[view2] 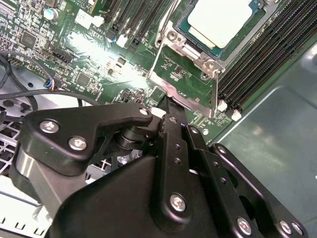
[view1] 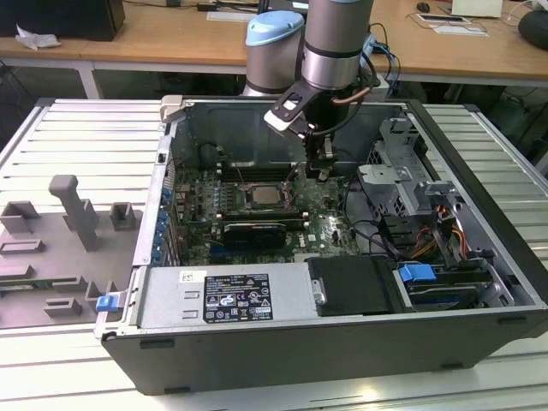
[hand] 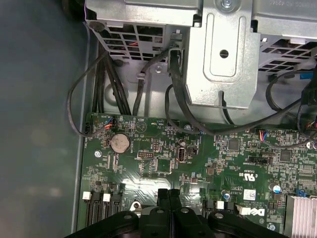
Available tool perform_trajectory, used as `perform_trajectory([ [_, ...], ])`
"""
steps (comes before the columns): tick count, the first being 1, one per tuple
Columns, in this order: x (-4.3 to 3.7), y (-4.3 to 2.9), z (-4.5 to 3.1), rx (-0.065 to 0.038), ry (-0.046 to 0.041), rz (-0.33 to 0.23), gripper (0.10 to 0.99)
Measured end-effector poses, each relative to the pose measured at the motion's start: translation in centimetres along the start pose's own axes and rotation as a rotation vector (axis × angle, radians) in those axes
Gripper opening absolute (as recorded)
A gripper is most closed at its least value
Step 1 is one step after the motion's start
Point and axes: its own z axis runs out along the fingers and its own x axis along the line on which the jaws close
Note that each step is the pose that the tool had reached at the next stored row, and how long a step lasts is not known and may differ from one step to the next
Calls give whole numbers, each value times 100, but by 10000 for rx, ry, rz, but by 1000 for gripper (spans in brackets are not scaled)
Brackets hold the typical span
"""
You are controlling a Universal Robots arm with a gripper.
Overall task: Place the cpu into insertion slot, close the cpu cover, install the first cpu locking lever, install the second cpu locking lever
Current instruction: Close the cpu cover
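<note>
The cpu (view2: 220, 20) is partly cut off.

I see my gripper (hand: 169, 192) tips pressed together over the green mobo (hand: 223, 171), coin batt (hand: 119, 143) nearby, black cables (hand: 106, 74) by metal bracket (hand: 223, 64).

Case: open black metal computer tower (view1: 342, 360), lying on its side.
Board: green circuit board (view1: 330, 231) on the case floor, also in both wrist views (view2: 94, 59) (hand: 163, 163).
Battery: round silver coin cell (hand: 119, 143) on the board.
Memory slots: long black, in parallel rows (view2: 267, 59).
Power unit: grey metal box with a white label (view1: 223, 295), along the near wall.
Drive cage: silvery sheet metal (hand: 228, 54), black cables (hand: 178, 109) looping below it.
Table: pale ribbed metal (view1: 77, 137).
Fixture: grey moulded block tray (view1: 73, 210), at the exterior view's left.
</note>
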Motion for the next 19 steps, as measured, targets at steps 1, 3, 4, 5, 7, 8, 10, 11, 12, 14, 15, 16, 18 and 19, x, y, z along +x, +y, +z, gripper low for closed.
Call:
perform_trajectory([
  [1,0,-2,0,0,0,0,106],
  [3,1,-10,0,0,0,0,106],
  [4,1,-13,0,0,0,0,106],
  [5,1,-17,0,0,0,0,106],
  [7,2,-25,0,0,1,0,106],
  [8,2,-30,-1,0,0,-1,106],
  [10,3,-39,-1,-1,0,0,106],
  [11,4,-47,-1,0,0,-1,106],
  [12,4,-54,-1,0,0,0,106],
  [14,5,-62,-2,0,0,-1,106],
  [15,5,-71,-2,0,0,0,106],
  [16,6,-75,-2,0,0,0,106],
  [18,6,-84,-2,0,0,0,106],
  [19,7,-88,-2,0,0,0,106],
])
